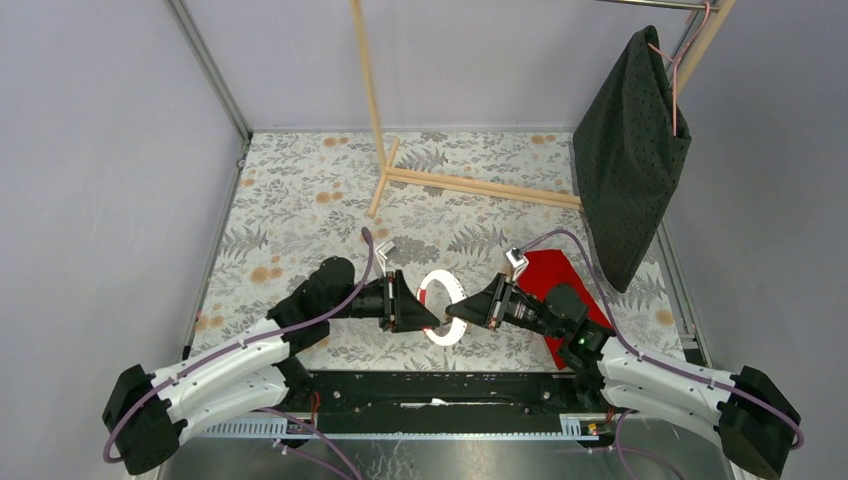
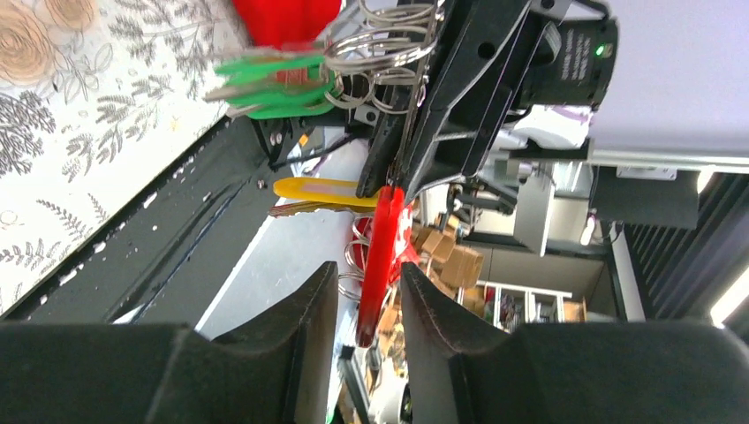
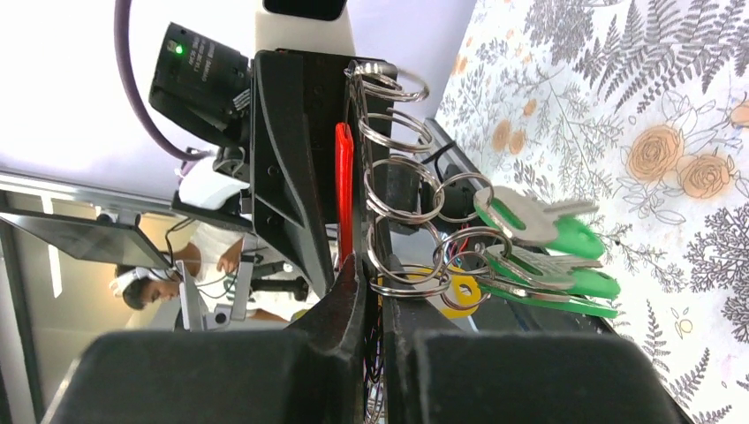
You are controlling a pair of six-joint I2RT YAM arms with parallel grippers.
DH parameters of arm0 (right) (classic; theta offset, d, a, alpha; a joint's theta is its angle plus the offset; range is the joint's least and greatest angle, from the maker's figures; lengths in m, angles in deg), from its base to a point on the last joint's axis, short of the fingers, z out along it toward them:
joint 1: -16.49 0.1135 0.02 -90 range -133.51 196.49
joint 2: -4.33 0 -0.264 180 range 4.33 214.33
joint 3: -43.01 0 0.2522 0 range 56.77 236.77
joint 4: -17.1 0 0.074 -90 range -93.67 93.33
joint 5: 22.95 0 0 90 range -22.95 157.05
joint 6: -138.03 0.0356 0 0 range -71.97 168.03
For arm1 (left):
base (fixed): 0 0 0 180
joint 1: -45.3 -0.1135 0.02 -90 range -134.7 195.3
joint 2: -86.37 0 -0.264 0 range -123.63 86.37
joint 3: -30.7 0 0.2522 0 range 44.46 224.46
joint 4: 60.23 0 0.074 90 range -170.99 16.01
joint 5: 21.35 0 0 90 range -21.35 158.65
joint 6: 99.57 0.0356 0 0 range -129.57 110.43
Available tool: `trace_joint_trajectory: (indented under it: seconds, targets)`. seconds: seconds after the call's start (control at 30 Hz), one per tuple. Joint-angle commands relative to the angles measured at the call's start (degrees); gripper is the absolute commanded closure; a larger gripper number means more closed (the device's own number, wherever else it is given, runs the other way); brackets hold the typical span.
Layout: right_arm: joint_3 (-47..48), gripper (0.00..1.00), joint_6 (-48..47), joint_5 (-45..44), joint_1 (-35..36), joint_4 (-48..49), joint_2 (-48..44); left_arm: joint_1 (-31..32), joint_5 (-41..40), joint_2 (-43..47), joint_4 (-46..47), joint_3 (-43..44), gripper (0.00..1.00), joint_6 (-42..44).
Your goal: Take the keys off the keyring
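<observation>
The keyring (image 1: 443,305), a thin whitish ring with a red stretch on its left rim, hangs above the table between my two grippers. My right gripper (image 1: 462,317) is shut on its right rim; in the right wrist view the fingers (image 3: 371,283) pinch that rim. Small silver rings (image 3: 397,177) carry green keys (image 3: 548,252) and a yellow key (image 3: 455,296). My left gripper (image 1: 426,319) stands open around a red strip (image 2: 380,256), seemingly the ring's rim seen edge-on, with a gap on both sides. Green keys (image 2: 274,84) and the yellow key (image 2: 313,190) hang beyond it.
A red cloth (image 1: 560,285) lies on the floral table under the right arm. A dark cloth (image 1: 630,160) hangs on a wooden rack (image 1: 470,185) at the back. A black rail (image 1: 430,390) runs along the near edge.
</observation>
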Motion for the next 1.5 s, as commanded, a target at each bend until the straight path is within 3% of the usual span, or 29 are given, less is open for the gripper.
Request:
trace_joint_trajectory:
  seconds: [0.0, 0.3, 0.37, 0.5, 0.53, 0.57, 0.67, 0.73, 0.8, 0.87, 1.03, 1.13, 1.27, 1.47]
  targets:
    - [0.67, 1.0, 0.13, -3.83, 0.15, 2.83, -1.08, -1.26, -6.27, 3.13, 5.78, -0.86, 0.65, -4.33]
    - [2.03, 1.0, -0.38, -3.65, 0.2, 3.02, 0.62, -1.55, -9.9, 1.17, 7.52, 1.29, 0.71, -5.33]
    - [2.44, 1.0, -0.67, -3.72, 0.2, 2.67, 0.64, -1.51, -9.91, 0.41, 8.15, 1.63, 0.76, -5.24]
    - [3.46, 1.0, -1.97, -3.61, 0.19, 0.83, 0.39, -1.48, -9.25, -1.21, 7.82, 2.78, 0.99, -3.98]
    - [3.76, 1.0, -2.91, -3.57, 0.2, -0.13, -0.09, -1.52, -8.82, -1.55, 7.41, 3.33, 1.0, -3.48]
    - [4.33, 0.95, -3.97, -3.75, 0.2, -1.85, -0.8, -1.48, -8.05, -1.84, 7.15, 3.85, 1.0, -3.12]
    - [8.2, 0.5, -9.96, -5.74, 0.18, -12.79, -4.73, -1.67, -5.44, -2.02, 4.0, 6.08, 1.0, -1.71]
    - [11.98, 0.25, -15.55, -7.84, 0.15, -22.29, -7.71, -2.18, -2.27, -2.17, 1.99, 8.36, 1.0, -0.85]
    - [14.73, 0.14, -20.27, -10.02, 0.19, -30.25, -11.24, -2.87, 0.42, -2.26, -2.54, 11.24, 1.0, 1.24]
    - [16.67, 0.08, -24.61, -11.88, 0.14, -35.3, -14.5, -3.84, 4.0, -2.44, -6.12, 13.74, 1.0, 1.91]
    - [20.09, 0.09, -34.82, -10.43, 0.19, -39.91, -19.3, -5.63, 12.27, -2.99, -5.01, 16.49, 1.0, -3.39]
    - [22.52, 0.22, -40.01, -6.86, 0.18, -40.38, -21.13, -5.6, 16.36, -4.21, -1.61, 18.4, 1.0, -5.85]
    - [25.48, 0.42, -44.95, -2.7, 0.17, -42.55, -23.29, -5.62, 18.63, -6.01, -4.49, 23.29, 1.0, -3.0]
    - [28.99, 0.52, -46.07, 1.94, 0.18, -44.53, -25.43, -5.57, 17.99, -7.16, -5.79, 27.12, 1.0, -5.28]
